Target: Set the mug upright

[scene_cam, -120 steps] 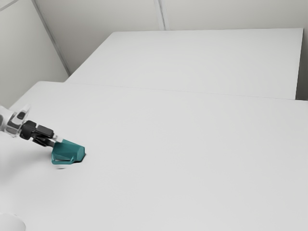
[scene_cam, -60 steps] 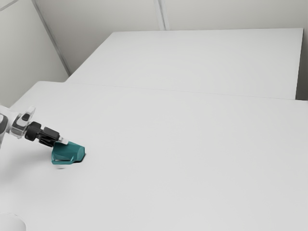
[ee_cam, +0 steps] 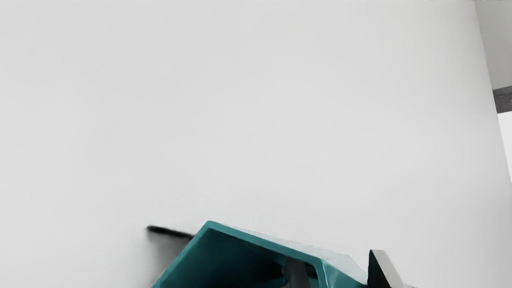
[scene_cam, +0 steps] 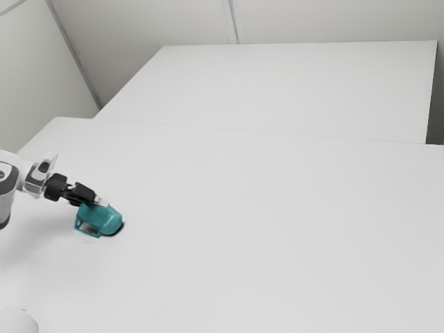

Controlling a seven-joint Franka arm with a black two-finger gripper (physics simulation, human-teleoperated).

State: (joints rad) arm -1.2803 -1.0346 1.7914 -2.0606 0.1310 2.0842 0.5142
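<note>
Exterior view: find the mug (scene_cam: 105,219) lying on its side on the worktop (scene_cam: 243,243), just under and ahead of the claw (scene_cam: 101,202), and touching it or as good as. Read the long axis as running roughly the same way as the claw's reach, base toward the exterior view's right, mouth back toward the arm (scene_cam: 17,166). Note the handle (scene_cam: 89,234) low on the side toward the camera. As for the arm, coming in from the exterior view's left, slanting shallowly downward, nearer to lying flat than to pointing straight down (a handy pose for working at a mouth turned this way).

Wrist view: look partly into the mug past its rim (ee_cam: 264,243), with outer wall close against the claw. See also a dark shadow (ee_cam: 170,232) on the worktop, beside the mug. Spread or pinching the wall? Cannot tell from here.

Judge the step in hand as getting a hold at the mouth end, upright still to come. Next, probably, make sure of the wall, then swing mouth upward and base down, pivoting across the long axis. Beware of merely rolling the mug about that axis, or of losing the rim halfway up.
</note>
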